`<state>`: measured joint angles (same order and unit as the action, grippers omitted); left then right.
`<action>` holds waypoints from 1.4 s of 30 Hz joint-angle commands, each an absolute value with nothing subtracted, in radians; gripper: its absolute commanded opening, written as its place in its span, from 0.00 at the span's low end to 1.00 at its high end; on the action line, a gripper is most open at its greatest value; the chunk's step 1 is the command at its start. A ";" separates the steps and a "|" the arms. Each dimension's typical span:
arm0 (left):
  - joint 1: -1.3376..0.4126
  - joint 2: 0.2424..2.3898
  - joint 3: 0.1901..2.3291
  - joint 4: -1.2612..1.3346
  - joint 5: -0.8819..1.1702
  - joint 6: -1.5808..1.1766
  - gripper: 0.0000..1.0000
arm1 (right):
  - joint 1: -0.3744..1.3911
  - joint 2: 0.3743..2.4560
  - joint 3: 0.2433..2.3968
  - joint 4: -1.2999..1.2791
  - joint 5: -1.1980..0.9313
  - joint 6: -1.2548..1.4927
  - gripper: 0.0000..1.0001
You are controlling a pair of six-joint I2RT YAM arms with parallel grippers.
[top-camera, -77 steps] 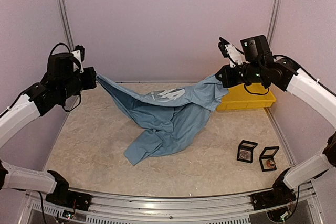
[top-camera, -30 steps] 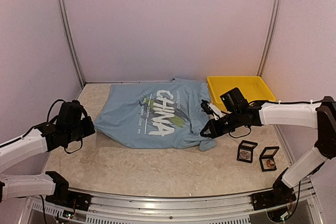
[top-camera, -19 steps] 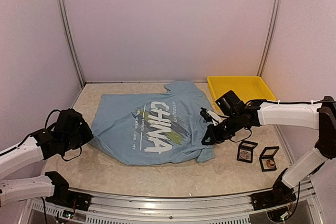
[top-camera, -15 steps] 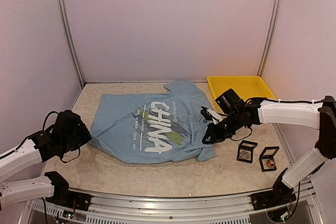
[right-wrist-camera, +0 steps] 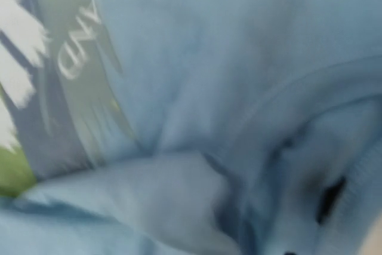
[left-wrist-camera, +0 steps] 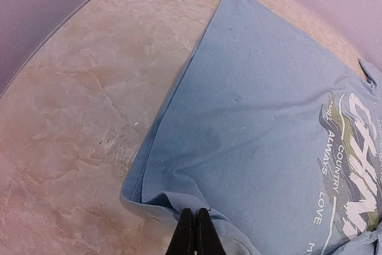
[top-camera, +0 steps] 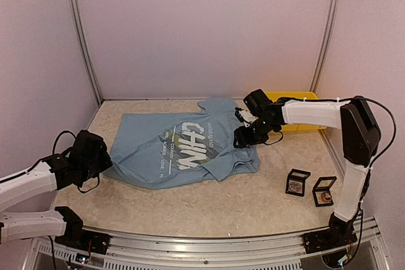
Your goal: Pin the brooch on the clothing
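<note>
The marbled worktop (top-camera: 209, 210) was largely covered by the light blue T-shirt (top-camera: 183, 150). It was spread print-up across the middle, and the side nearest the right arm was bunched into folds. The likeliest trouble was judged to lie there. If that bunching were left, the brooch could be driven through two layers of cloth. If one arm pulled while the other kept its hold, the flat chest area could be dragged back into wrinkles.

A yellow tray (top-camera: 310, 124) was seen at the far right, partly hidden by the right arm (top-camera: 310, 110). That arm was stretched leftward across the tray, with its wrist dipped onto the folded cloth. Whether its jaws were spread or pinching fabric could not be told, as the wrist view was blurred and filled with cloth.

The left arm (top-camera: 38, 178) was held low along the near left, forearm almost level. Its jaws were pressed together on the shirt's near-left hem.

Two small black boxes (top-camera: 297, 182) (top-camera: 324, 191) were standing at the near right, well apart from the shirt. The brooch was presumed to be in one, though which could not be made out.
</note>
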<state>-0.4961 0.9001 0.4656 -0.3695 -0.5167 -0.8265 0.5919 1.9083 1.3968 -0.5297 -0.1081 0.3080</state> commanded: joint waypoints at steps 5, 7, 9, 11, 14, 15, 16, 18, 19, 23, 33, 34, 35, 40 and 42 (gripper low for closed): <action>-0.497 0.814 0.430 -0.337 -0.544 -0.793 0.00 | 0.602 1.743 1.195 -0.504 -0.142 0.343 0.57; -0.497 0.818 0.432 -0.338 -0.540 -0.789 0.00 | 0.601 1.764 1.177 -0.504 -0.129 0.359 0.56; -0.498 0.828 0.432 -0.335 -0.532 -0.787 0.00 | 0.600 1.789 1.184 -0.504 -0.091 0.357 0.56; -0.500 0.836 0.431 -0.330 -0.523 -0.790 0.00 | 0.597 1.815 1.199 -0.491 -0.099 0.330 0.53; -0.504 0.847 0.429 -0.323 -0.516 -0.794 0.00 | 0.599 1.856 1.223 -0.490 -0.176 0.319 0.43; -0.505 0.848 0.429 -0.325 -0.515 -0.797 0.00 | 0.600 1.863 1.218 -0.492 -0.182 0.323 0.39; -0.507 0.847 0.428 -0.326 -0.519 -0.799 0.00 | 0.600 1.866 1.209 -0.492 -0.186 0.326 0.37; -0.509 0.844 0.423 -0.327 -0.524 -0.809 0.00 | 0.601 1.861 1.182 -0.483 -0.202 0.328 0.33; -0.509 0.842 0.421 -0.324 -0.525 -0.810 0.00 | 0.601 1.855 1.168 -0.477 -0.218 0.332 0.31; -0.512 0.845 0.421 -0.322 -0.528 -0.809 0.00 | 0.601 1.832 1.147 -0.471 -0.237 0.346 0.24; -0.523 0.851 0.416 -0.319 -0.527 -0.816 0.00 | 0.610 1.806 1.169 -0.498 -0.188 0.350 0.01; -0.523 0.852 0.414 -0.317 -0.527 -0.815 0.00 | 0.611 1.804 1.173 -0.495 -0.189 0.345 0.03; -0.523 0.854 0.413 -0.316 -0.529 -0.813 0.00 | 0.612 1.803 1.175 -0.487 -0.198 0.336 0.04; -0.523 0.866 0.417 -0.314 -0.536 -0.804 0.00 | 0.618 1.815 1.212 -0.452 -0.265 0.318 0.04; -0.523 0.868 0.416 -0.315 -0.541 -0.804 0.00 | 0.631 1.816 1.229 -0.442 -0.270 0.307 0.07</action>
